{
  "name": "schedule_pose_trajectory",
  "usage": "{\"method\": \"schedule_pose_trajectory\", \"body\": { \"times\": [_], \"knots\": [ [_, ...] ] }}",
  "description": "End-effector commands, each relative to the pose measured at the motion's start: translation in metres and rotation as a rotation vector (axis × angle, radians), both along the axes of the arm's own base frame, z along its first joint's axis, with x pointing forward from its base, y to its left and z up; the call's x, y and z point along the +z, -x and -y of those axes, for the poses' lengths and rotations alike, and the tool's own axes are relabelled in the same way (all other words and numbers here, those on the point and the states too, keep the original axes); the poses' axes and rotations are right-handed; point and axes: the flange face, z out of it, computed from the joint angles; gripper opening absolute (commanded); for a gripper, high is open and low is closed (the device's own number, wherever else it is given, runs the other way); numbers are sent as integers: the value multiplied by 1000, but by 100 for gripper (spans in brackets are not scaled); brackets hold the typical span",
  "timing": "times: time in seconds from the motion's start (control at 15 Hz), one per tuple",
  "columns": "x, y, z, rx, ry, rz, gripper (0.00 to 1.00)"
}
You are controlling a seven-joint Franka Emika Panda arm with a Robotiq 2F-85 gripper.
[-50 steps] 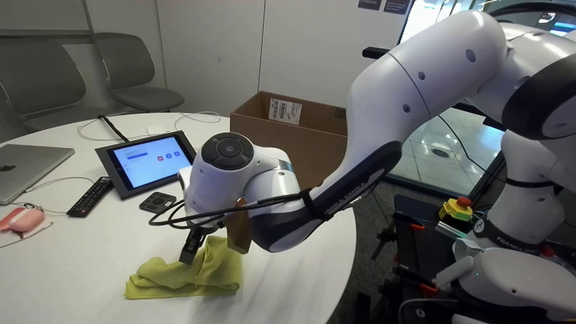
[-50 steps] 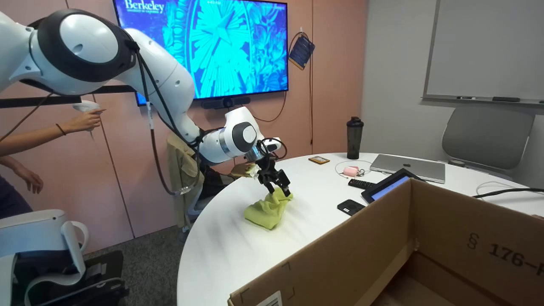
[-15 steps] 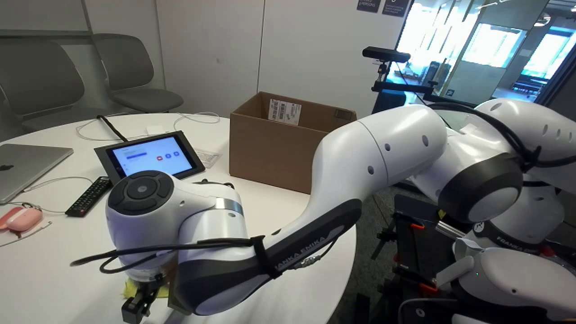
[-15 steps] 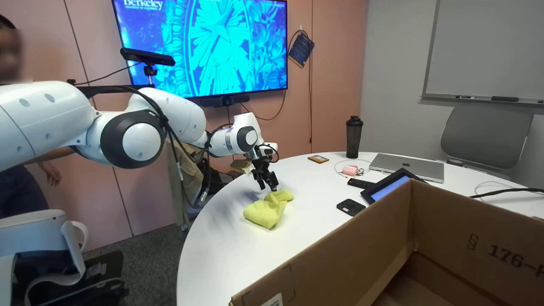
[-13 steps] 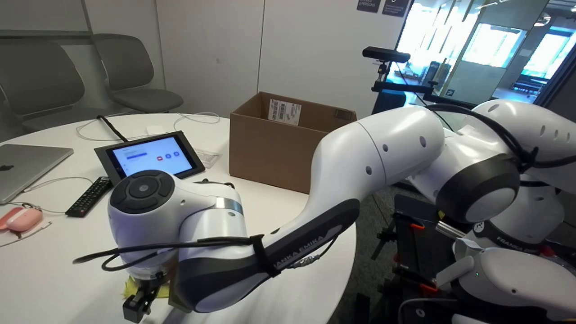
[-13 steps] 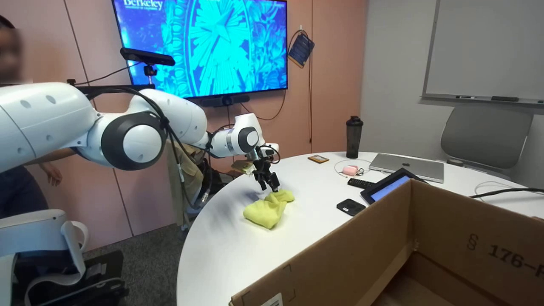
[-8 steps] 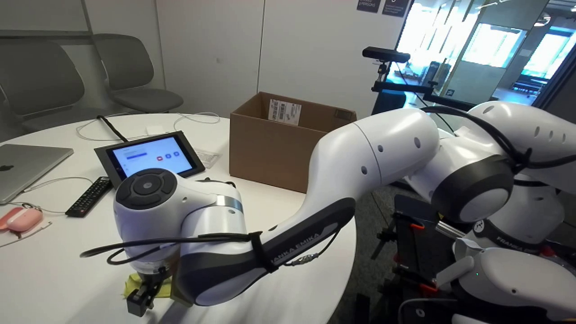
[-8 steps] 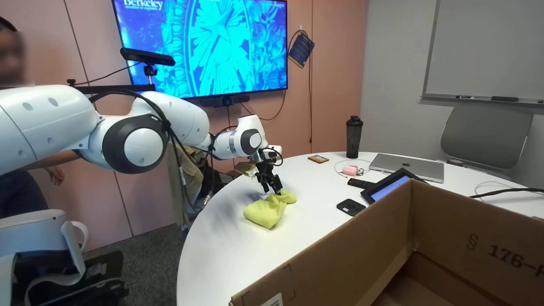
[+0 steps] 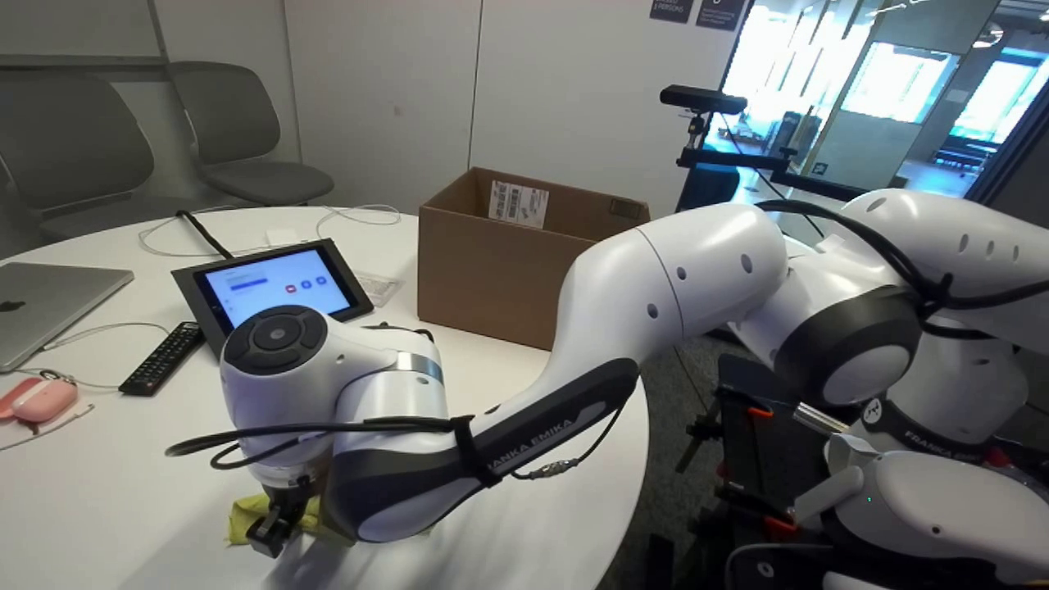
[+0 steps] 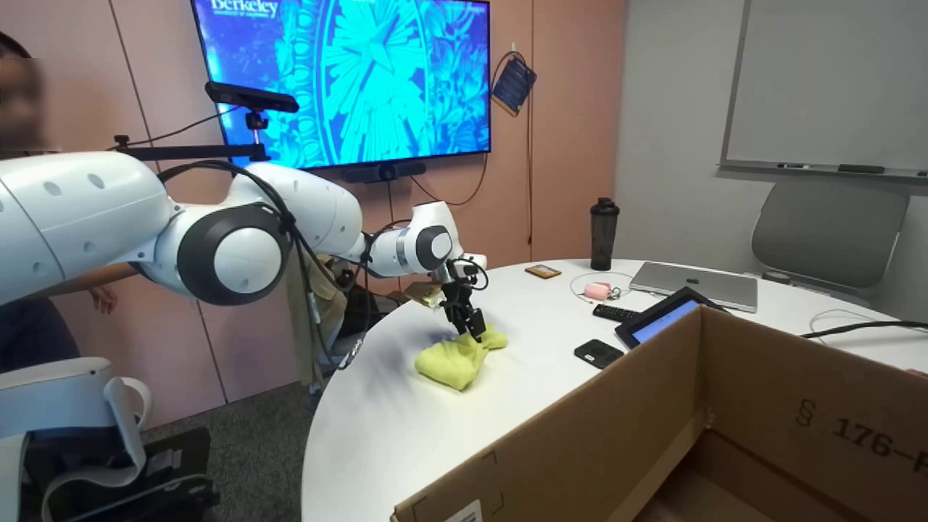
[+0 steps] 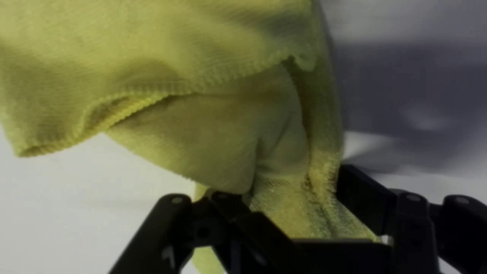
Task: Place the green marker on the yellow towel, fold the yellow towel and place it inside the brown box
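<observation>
Grabbing the folded yellow towel looks like the step going on now. The towel lies bunched up on the white table, and in the wrist view one part with a stitched edge flops over another, so the fold seems made, though a bit messy. The gripper is down at the towel, and its two fingers are spread apart with a strip of cloth between them; I can't see them squeezing it. I cannot see the green marker; it may be hiding in the folds, but that's only a guess. The brown box stands at the near right in an exterior view, with the towel farther away to the left, so the last step is not done. Next, I think the fingers need to come together on plenty of cloth, so the towel comes up in one bundle. Then the robot arm should lift it high, over the side of the box, and set it down inside. A small pinch could let the towel fall loose and the marker slip out.
</observation>
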Motion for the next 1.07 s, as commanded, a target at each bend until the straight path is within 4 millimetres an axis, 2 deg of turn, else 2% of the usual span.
{"method": "schedule_pose_trajectory", "body": {
  "times": [0.0,0.2,0.27,0.8,1.0],
  "knots": [
    [-5,-6,9,-34,-38,-18,30],
    [8,-14,17,-101,-85,-13,8],
    [15,-18,19,-136,-101,-1,5],
    [69,-27,18,-294,-90,147,8],
    [80,-24,19,-376,-46,222,8]
  ]
}}
